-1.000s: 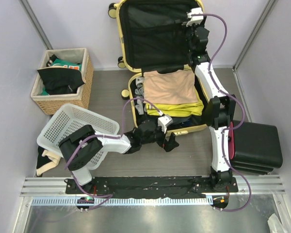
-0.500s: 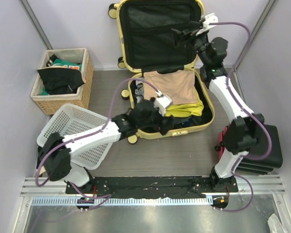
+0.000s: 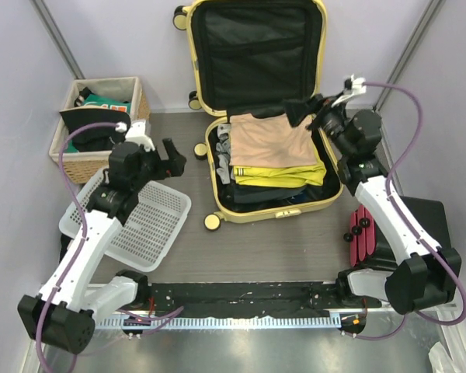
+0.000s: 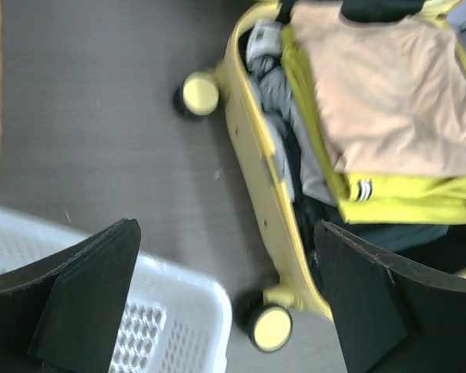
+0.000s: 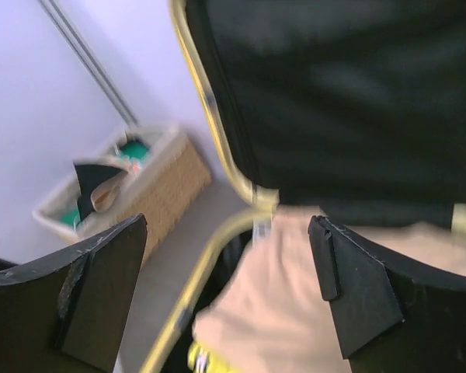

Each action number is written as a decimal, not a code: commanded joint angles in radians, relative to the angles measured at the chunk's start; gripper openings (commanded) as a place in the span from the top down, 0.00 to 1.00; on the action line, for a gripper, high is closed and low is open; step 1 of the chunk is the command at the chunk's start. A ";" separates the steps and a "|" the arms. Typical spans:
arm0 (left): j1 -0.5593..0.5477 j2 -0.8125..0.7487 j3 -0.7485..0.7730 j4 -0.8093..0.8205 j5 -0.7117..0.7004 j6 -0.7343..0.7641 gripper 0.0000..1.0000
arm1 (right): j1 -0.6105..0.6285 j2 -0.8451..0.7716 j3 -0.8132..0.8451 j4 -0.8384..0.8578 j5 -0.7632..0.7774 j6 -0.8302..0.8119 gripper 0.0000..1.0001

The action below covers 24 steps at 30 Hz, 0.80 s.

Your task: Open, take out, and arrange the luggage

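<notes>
Done opening luggage point(image 3: 273, 211); left to do: unpacking, arranging folded clothes point(image 3: 273, 141) inside. Left end effector point(image 3: 172, 160), right end effector point(image 3: 300, 113) wide, empty.

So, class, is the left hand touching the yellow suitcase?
Apart. The top view shows a strip of floor between the open left hand and the suitcase side wall.

White links point(image 3: 81, 249), black joints point(image 3: 365, 132), purple cables point(image 3: 404, 89); black left tool point(image 4: 225, 227), right tool point(image 5: 229, 221).
</notes>
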 commanded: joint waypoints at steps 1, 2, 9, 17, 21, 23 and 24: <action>0.080 -0.074 -0.193 -0.065 0.220 -0.138 0.00 | 0.011 -0.041 -0.160 -0.173 -0.057 0.091 0.05; 0.080 -0.115 -0.231 -0.056 0.243 -0.178 0.00 | 0.009 -0.050 -0.183 -0.187 -0.063 0.091 0.06; 0.080 -0.206 -0.452 0.008 0.295 -0.270 0.00 | 0.012 -0.152 -0.340 -0.232 -0.062 0.082 0.06; -0.010 -0.074 -0.555 0.407 0.435 -0.484 0.00 | 0.014 -0.188 -0.378 -0.253 -0.051 0.088 0.06; -0.047 0.086 -0.478 0.562 0.466 -0.505 0.00 | 0.015 -0.217 -0.390 -0.285 -0.017 0.089 0.06; -0.049 0.116 -0.448 0.587 0.443 -0.497 0.00 | 0.018 -0.227 -0.389 -0.310 -0.003 0.073 0.07; -0.049 0.125 -0.414 0.592 0.426 -0.488 0.00 | 0.018 -0.248 -0.387 -0.336 0.006 0.065 0.06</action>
